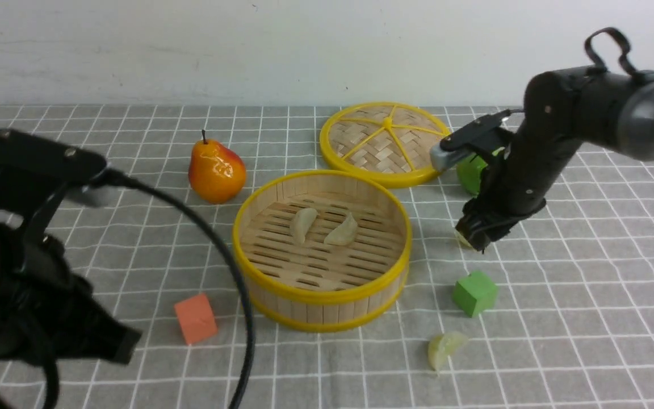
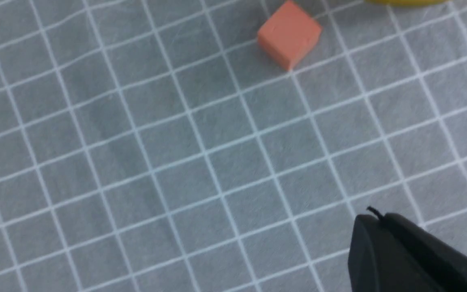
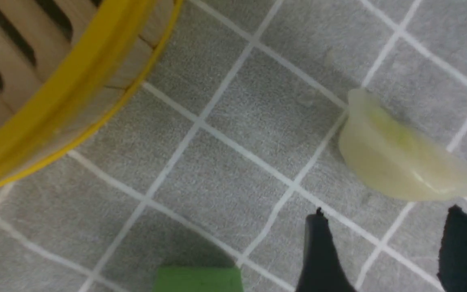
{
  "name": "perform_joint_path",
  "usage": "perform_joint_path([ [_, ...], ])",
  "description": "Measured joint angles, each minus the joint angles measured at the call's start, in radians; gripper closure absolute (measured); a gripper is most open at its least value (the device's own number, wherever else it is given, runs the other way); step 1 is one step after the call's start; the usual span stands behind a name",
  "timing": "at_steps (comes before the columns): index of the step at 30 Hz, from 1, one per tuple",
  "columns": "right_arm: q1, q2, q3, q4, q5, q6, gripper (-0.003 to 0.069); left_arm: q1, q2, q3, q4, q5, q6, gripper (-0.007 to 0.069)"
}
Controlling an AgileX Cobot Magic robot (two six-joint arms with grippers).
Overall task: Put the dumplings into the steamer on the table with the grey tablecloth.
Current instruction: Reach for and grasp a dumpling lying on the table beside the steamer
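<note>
Grey tablecloth (image 1: 105,267) with a white grid covers the counter (image 1: 588,341). At the centre of the front view stands the steamer (image 1: 321,296), lid off, with two dumplings (image 1: 303,224) lying close together on its slatted floor. A third dumpling (image 1: 445,347) lies on the cloth at lower right of centre, below a green cube (image 1: 475,292). The fourth dumpling (image 3: 399,158) lies on the cloth right of the steamer, under the right arm. In the right wrist view it sits just past the tips of the right tool (image 3: 386,211), whose jaws stand wide apart and hold nothing. The left tool (image 2: 379,222) hangs over the cloth at lower left of the front view, its jaws pressed together and empty, with an orange cube (image 2: 289,34) on the cloth a little way ahead of it. A woven lid (image 1: 384,142) lies flat above the steamer in the frame. A pear (image 1: 216,170) stands upper left of the steamer, and a second green object (image 1: 470,173) shows partly behind the right arm.
</note>
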Motion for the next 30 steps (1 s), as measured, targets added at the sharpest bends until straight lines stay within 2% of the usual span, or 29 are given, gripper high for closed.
perform_joint_path([
  [4, 0.000, 0.064, -0.071, -0.004, 0.025, -0.047, 0.0268, 0.000, -0.080, 0.051, 0.046, 0.043, 0.000, 0.0638],
  [9, 0.000, 0.078, -0.109, -0.010, -0.035, -0.093, 0.0268, 0.000, -0.217, 0.106, 0.142, 0.049, 0.000, 0.0638],
  [17, 0.000, 0.132, -0.117, -0.012, -0.058, -0.003, 0.0272, 0.000, -0.321, 0.128, 0.256, 0.010, 0.000, 0.0638],
  [20, 0.000, 0.134, -0.119, -0.010, -0.048, 0.016, 0.0306, 0.000, -0.327, 0.128, 0.264, 0.022, 0.000, 0.0638],
  [23, 0.000, 0.135, -0.122, -0.004, -0.035, 0.027, 0.0372, 0.000, -0.328, 0.128, 0.266, 0.034, -0.002, 0.0638],
  [28, 0.000, 0.111, -0.131, 0.011, 0.008, 0.088, 0.0439, 0.000, -0.331, 0.129, 0.264, 0.102, -0.148, 0.0638],
  [30, 0.000, 0.088, -0.154, 0.043, 0.058, 0.125, 0.0443, 0.000, -0.353, 0.145, 0.259, 0.103, -0.209, 0.0638],
])
